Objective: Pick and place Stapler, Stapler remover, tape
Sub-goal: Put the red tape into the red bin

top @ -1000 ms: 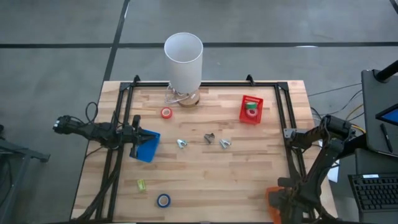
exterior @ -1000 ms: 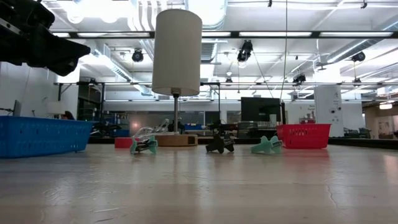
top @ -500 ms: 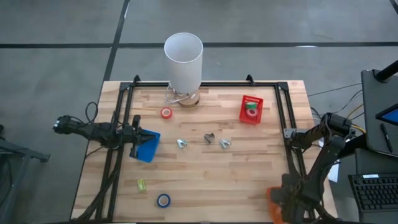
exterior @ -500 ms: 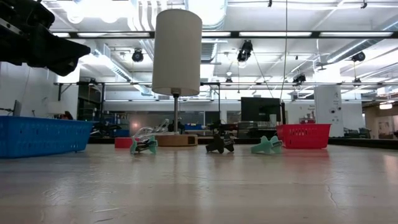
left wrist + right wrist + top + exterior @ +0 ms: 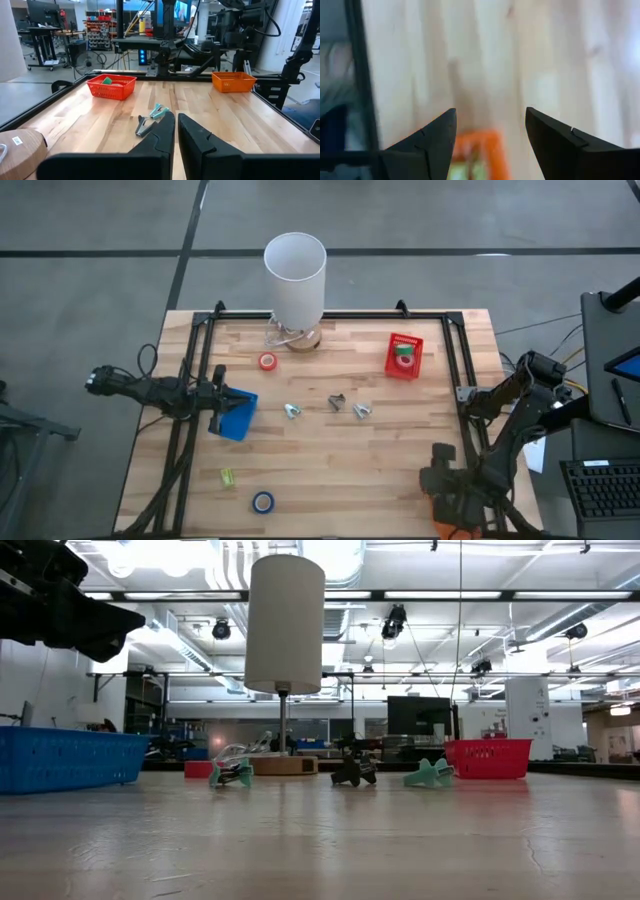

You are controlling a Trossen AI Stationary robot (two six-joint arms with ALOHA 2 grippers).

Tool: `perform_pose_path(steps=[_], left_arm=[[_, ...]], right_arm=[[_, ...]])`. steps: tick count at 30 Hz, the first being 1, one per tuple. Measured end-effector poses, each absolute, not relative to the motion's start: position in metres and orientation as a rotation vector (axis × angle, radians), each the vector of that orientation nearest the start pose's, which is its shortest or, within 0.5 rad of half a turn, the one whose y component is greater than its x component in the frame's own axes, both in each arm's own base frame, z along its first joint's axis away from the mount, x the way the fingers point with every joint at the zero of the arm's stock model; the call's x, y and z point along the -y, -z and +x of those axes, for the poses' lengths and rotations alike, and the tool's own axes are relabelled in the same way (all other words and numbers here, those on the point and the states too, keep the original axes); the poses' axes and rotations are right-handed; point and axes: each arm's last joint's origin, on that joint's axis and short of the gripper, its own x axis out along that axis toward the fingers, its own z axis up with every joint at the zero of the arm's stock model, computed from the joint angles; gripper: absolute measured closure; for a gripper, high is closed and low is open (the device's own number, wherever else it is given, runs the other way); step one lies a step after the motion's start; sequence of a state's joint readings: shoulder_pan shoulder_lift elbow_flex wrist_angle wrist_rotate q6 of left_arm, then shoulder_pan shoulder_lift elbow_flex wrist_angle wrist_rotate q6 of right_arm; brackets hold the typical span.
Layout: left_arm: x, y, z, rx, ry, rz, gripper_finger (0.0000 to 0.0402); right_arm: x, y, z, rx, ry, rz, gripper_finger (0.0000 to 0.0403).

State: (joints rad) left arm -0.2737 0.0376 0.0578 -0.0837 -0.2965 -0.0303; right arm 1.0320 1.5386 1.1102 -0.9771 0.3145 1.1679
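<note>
Lamp [image 5: 295,275]: white shade on a wooden base, far table edge, beside the red tape roll [image 5: 267,361].
Bins: blue bin [image 5: 236,416] under the left gripper [image 5: 218,410], fingers closed, empty; red bin [image 5: 404,356] holds a green item and a red roll; orange bin [image 5: 233,81] below the right gripper [image 5: 432,479], fingers spread.
Staple removers: three, mid-table [image 5: 337,402].
Loose tape: blue roll [image 5: 263,502] near edge.

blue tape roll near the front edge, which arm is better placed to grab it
Probably the left. The left gripper, fingers shut, sits over the blue plastic bin, nearer the blue tape roll. The right gripper, open, is at the table's right edge, farther away.
</note>
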Motion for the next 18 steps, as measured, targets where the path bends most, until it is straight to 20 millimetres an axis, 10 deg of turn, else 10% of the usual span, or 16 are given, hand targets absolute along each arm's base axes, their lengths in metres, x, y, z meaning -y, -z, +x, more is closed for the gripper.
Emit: perform_pose_path(steps=[18], left_arm=[[0.018,-0.172,0.094,-0.061,-0.024,-0.013,0.0376]], right_arm=[[-0.196,-0.229,0.190,-0.689,0.418,-0.209,0.0190]])
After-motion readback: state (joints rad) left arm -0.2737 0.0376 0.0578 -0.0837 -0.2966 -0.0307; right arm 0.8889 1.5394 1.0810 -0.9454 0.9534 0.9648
